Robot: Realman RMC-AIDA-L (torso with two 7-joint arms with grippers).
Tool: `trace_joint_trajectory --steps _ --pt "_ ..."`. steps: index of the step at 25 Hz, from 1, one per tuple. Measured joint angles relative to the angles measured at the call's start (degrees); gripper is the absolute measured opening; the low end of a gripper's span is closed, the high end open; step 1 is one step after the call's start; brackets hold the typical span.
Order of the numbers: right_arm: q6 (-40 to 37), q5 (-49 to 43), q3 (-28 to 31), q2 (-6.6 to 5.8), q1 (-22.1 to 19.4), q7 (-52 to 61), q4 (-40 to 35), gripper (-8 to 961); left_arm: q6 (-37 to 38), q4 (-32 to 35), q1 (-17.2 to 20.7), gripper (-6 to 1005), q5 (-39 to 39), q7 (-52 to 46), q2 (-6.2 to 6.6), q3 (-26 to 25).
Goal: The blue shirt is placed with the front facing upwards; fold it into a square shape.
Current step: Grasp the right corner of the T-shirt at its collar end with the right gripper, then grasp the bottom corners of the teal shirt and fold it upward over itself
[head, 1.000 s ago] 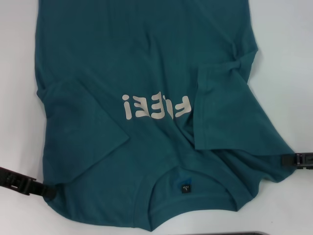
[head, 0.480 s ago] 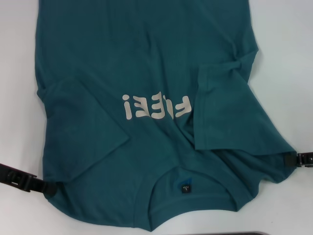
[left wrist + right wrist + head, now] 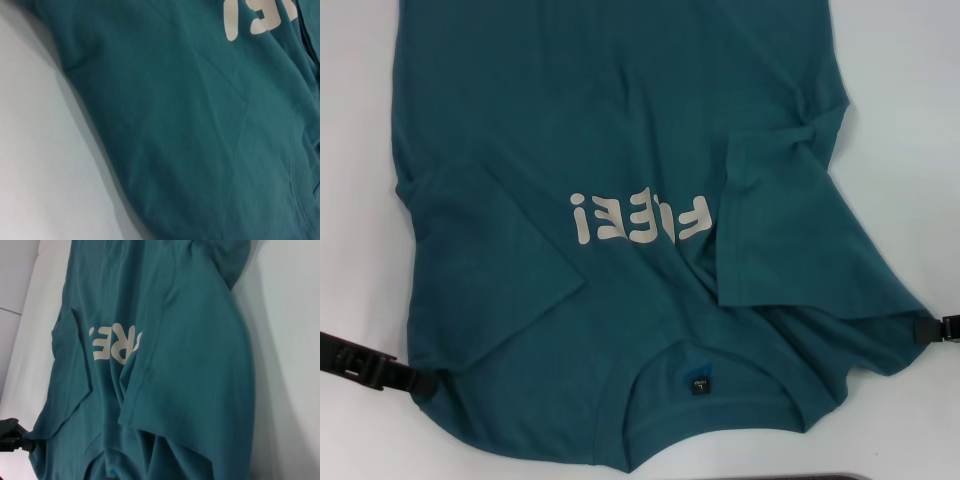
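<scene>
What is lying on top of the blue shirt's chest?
Both sleeves are folded inward onto the blue shirt; the right one lies just beside the lettering's first part.

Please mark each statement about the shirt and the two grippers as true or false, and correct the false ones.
1. Both sleeves of the blue shirt are folded in over the chest. True.
2. The collar lies on the far side from the robot. False: it lies on the near side.
3. The left gripper is at the shirt's near left corner. True.
4. The right gripper hovers over the lettering. False: it is at the shirt's right edge.
</scene>
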Motion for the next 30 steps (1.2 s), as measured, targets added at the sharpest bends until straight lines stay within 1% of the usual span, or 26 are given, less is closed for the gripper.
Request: trace_joint_trajectory --steps 2,7,12,15,18,23,26,30 --pt "0.0 0.0 0.1 0.05 -0.1 -0.2 0.0 201 -0.1 0.0 0.0 0 0.0 0.0 0.00 0.0" --pt "0.0 0.1 0.9 0.24 -0.5 -2.5 0.1 30 -0.1 0.1 0.0 0 0.2 0.1 0.07 -0.1" --pt "-0.5 0.4 3.5 0.40 -2.1 -6.3 0.2 29 0.7 0.4 0.7 0 0.4 0.1 1.06 -0.4" --pt "-0.5 0.5 6.2 0.37 -3.6 -9.6 0.4 30 0.9 2.2 1.3 -1 0.3 0.3 2.14 -0.5" --pt "-0.6 0.5 8.1 0.27 -4.6 -11.6 1.3 30 1.4 3.7 1.9 -1 -0.1 1.3 2.80 -1.0" --pt "-1.0 0.4 8.8 0.09 -5.7 -13.2 1.8 29 2.0 4.8 2.6 -1 -0.1 2.5 3.96 -3.0" --pt "-1.3 0.4 9.2 -0.07 -6.9 -13.9 1.8 29 1.7 5.2 3.2 -1 -0.1 2.8 4.30 -3.4" --pt "-1.4 0.3 11.4 -0.72 -8.6 -14.6 1.8 30 1.3 5.2 3.8 -1 -0.1 3.3 4.65 -4.1"
